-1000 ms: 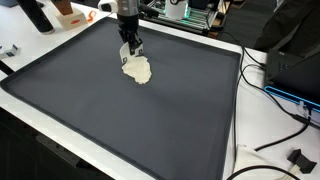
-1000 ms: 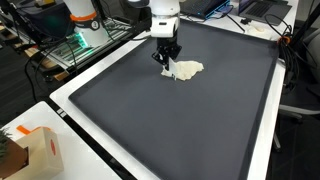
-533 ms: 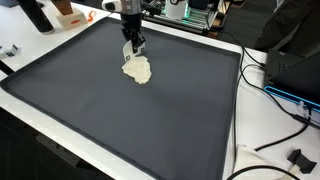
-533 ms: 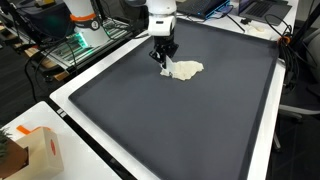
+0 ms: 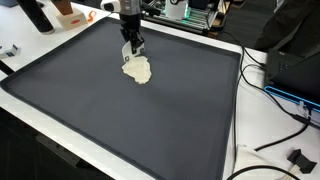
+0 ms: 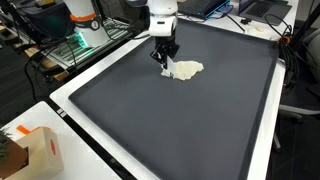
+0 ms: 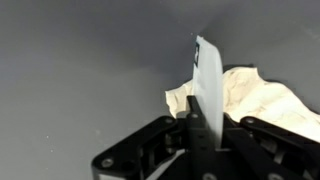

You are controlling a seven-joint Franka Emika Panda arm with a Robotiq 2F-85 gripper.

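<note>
A crumpled cream cloth [image 5: 138, 71] [image 6: 187, 69] lies on the far part of a large dark grey mat [image 5: 120, 125] [image 6: 180, 125]. My gripper [image 5: 132, 54] [image 6: 164, 60] stands upright over the cloth's edge, shut on a flat white tool. In the wrist view the flat white tool runs up out of the closed gripper [image 7: 205, 128], and the cloth [image 7: 260, 98] lies bunched on the mat to the right. The cloth still rests on the mat.
The mat sits on a white table [image 5: 245, 150]. Cables [image 5: 275, 135] and black equipment [image 5: 295, 65] lie off one side. An orange-printed cardboard box [image 6: 35, 150] stands near a table corner. A dark bottle [image 5: 36, 15] and electronics [image 6: 85, 30] crowd the far edges.
The gripper has moved slightly sideways with the flat white tool pinched in it; in the last half second almost nothing moved.
</note>
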